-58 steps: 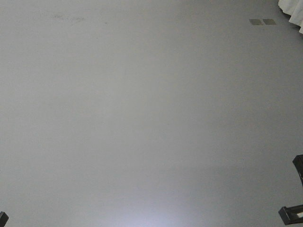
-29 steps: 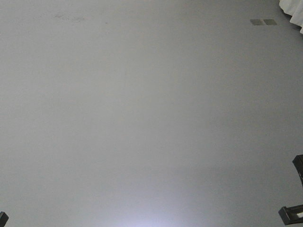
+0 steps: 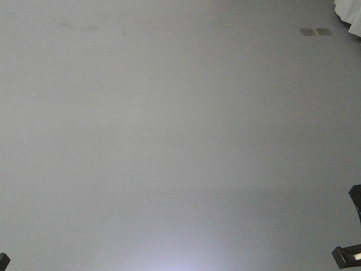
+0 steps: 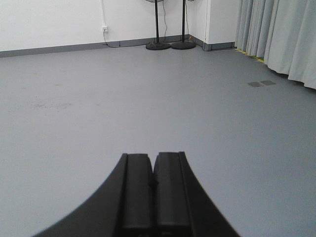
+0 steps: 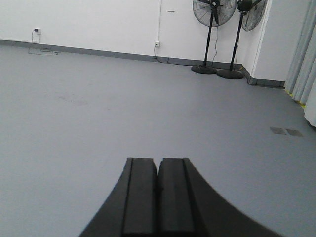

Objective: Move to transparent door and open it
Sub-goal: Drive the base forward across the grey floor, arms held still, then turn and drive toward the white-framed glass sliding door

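Well, the front-facing view gives almost nothing but bare grey floor, with two small floor plates and a curtain hem tucked into the upper right corner. The transparent door is nowhere in it.

From the left wrist view, the left gripper has its fingers pressed flat together, holding nothing. Open floor runs ahead to a white wall; two fan bases sit near the corner and the curtain hangs down the right side. No door here either.

In the right wrist view, the right gripper is likewise closed and empty. Both fans stand at the far right of the wall, and a cable trails along the skirting at the left.

I'd say the base has to turn to find the door. The middle of the room is wide open, but a swing too near the edges could snag the cable, clip a fan base or catch the curtain. Clear glass is also easy to misjudge on approach.
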Robot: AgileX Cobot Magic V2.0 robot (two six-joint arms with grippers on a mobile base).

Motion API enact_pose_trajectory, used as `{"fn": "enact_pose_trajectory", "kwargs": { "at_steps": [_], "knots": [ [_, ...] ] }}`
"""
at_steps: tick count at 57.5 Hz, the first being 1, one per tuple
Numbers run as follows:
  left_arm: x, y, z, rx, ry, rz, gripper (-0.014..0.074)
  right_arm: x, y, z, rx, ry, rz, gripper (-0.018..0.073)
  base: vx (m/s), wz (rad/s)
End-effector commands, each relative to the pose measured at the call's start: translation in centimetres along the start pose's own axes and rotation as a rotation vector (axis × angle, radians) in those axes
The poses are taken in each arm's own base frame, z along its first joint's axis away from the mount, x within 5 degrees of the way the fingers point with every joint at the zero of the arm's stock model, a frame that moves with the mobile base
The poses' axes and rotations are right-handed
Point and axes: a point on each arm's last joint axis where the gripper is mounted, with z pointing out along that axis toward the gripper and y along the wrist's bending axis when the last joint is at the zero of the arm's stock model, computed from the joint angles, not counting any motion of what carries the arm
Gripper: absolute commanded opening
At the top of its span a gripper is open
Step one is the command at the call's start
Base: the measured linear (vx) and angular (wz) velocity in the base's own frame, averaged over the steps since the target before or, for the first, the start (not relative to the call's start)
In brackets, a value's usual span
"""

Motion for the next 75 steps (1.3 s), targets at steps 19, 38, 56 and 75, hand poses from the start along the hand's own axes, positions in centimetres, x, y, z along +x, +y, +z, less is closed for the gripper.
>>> {"fn": "enact_pose_trajectory", "kwargs": {
  "at_steps": [19,38,56,75],
  "knots": [
    [0.24,-0.13,0.12,0.015,-0.059,-0.005,-0.0006,-0.36,-0.05,-0.06,0.011,-0.081,-0.002,0.0000,0.37,0.21],
    [0.24,-0.13,0.12,0.015,-0.059,-0.005,-0.0006,-0.36,-0.05,-0.06,0.011,-0.081,-0.002,0.0000,0.42,0.50],
    [0.24,-0.13,0.12,0.015,-0.059,-0.005,-0.0006,-0.36,-0.05,-0.06,0.011,-0.081,-0.002,0.0000,0.46,0.45],
    [0.24,-0.13,0.12,0.015,-0.059,-0.005,-0.0006,-0.36,-0.05,-0.06,0.011,-0.081,-0.002,0.0000,0.51,0.35]
  ]
}}
